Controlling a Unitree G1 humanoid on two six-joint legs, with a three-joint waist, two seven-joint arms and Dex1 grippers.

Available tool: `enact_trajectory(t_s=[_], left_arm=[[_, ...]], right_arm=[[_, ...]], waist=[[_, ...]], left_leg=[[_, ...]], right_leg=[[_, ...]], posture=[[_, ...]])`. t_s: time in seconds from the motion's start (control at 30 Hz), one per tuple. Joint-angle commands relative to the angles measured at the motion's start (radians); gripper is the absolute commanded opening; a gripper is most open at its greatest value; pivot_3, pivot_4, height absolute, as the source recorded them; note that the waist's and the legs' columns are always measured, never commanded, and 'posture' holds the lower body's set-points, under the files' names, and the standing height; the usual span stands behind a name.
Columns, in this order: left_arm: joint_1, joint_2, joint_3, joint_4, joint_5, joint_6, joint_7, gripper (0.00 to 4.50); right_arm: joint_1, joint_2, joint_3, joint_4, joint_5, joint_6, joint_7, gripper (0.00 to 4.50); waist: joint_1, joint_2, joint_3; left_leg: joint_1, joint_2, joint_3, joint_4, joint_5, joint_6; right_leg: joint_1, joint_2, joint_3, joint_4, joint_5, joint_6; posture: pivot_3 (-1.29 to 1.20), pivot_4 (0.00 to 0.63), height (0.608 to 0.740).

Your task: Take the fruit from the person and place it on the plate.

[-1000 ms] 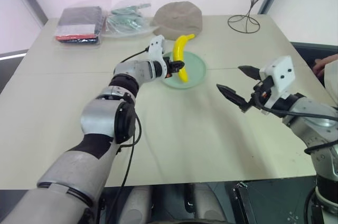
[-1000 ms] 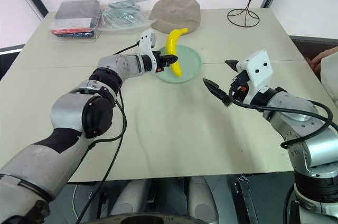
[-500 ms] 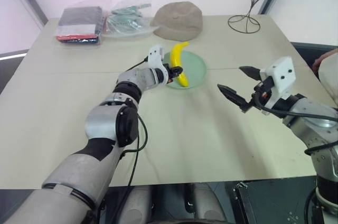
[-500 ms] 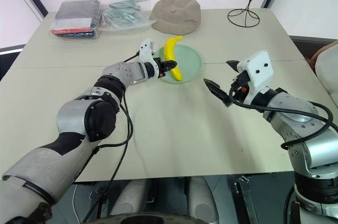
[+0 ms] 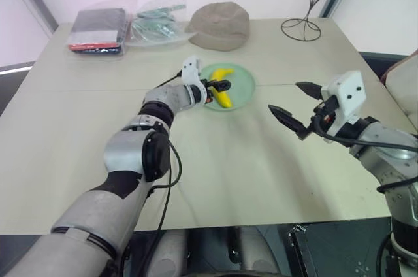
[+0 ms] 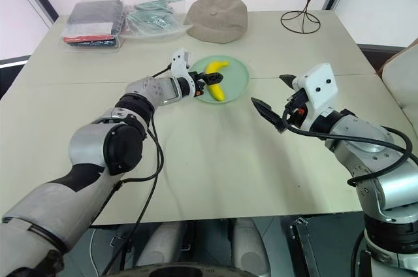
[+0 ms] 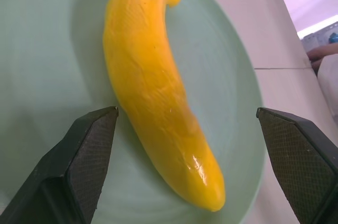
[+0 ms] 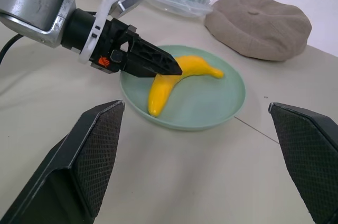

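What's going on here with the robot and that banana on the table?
The robot has put the banana on the pale green plate, where it lies flat. Its left gripper is open over the plate, with a finger on either side of the banana and clear of it. The right gripper hangs open above the table, off to the side of the plate, holding nothing.

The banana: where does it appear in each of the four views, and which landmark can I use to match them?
Left eye view: banana, upper centre, on the plate.
Right eye view: upper centre, beside the left gripper.
Left wrist view: centre, running diagonally, lying between the open fingers.
Right wrist view: centre, partly behind the left gripper.
Shared landmark: the mint-green plate under the banana.
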Motion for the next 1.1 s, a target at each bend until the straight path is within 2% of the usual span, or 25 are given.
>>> enact_trajectory(t_s=[0.03, 0.27, 0.47, 0.57, 0.77, 1.1], left_arm=[[-0.070, 0.043, -0.034, -0.039, 0.014, 0.009, -0.082, 4.38], [-0.125, 0.144, -0.069, -0.064, 0.028, 0.043, -0.182, 4.38], [-0.025, 0.319, -0.398, -0.228, 0.257, -0.236, -0.627, 4.38], [0.062, 0.409, -0.479, -0.354, 0.291, -0.393, -0.794, 4.38], [0.152, 0.502, -0.489, -0.520, 0.264, -0.479, -0.884, 4.38], [0.337, 0.568, -0.410, -0.810, 0.158, -0.298, -0.827, 4.38]], right_arm=[[-0.012, -0.004, -0.023, -0.026, -0.002, -0.011, -0.004, 4.50], [-0.034, -0.002, -0.010, -0.004, -0.007, -0.023, 0.009, 4.50], [-0.103, 0.007, 0.038, 0.078, -0.024, -0.040, 0.041, 4.50], [-0.141, 0.019, 0.070, 0.152, -0.044, -0.053, 0.053, 4.50], [-0.188, 0.025, 0.129, 0.259, -0.100, -0.096, 0.091, 4.50], [-0.218, 0.036, 0.159, 0.327, -0.151, -0.137, 0.142, 4.50]], waist=[[0.000, 0.000, 0.000], [-0.001, 0.000, 0.000], [-0.008, 0.000, 0.000], [-0.021, 0.000, 0.000], [-0.015, 0.000, 0.000], [-0.023, 0.000, 0.000]], left_leg=[[0.000, 0.000, 0.000, 0.000, 0.000, 0.000], [0.000, 0.000, 0.000, 0.000, 0.000, 0.000], [0.001, 0.000, 0.001, 0.000, 0.000, 0.000], [0.002, 0.001, 0.002, -0.002, 0.000, -0.001], [-0.003, 0.000, 0.001, 0.001, 0.000, 0.000], [-0.004, 0.001, 0.001, 0.004, 0.000, 0.000]], right_leg=[[0.000, 0.000, 0.000, 0.000, 0.000, 0.000], [0.000, 0.000, 0.000, 0.000, 0.000, 0.000], [0.000, 0.001, 0.000, 0.001, 0.000, 0.000], [0.000, 0.001, 0.002, 0.001, 0.000, -0.001], [-0.004, -0.001, 0.002, 0.002, 0.000, -0.001], [-0.006, 0.000, 0.002, 0.006, 0.000, -0.001]], posture=[[0.00, 0.150, 0.740], [0.00, 0.150, 0.740], [0.00, 0.150, 0.740], [0.00, 0.150, 0.740], [0.00, 0.150, 0.740], [0.00, 0.150, 0.740]])
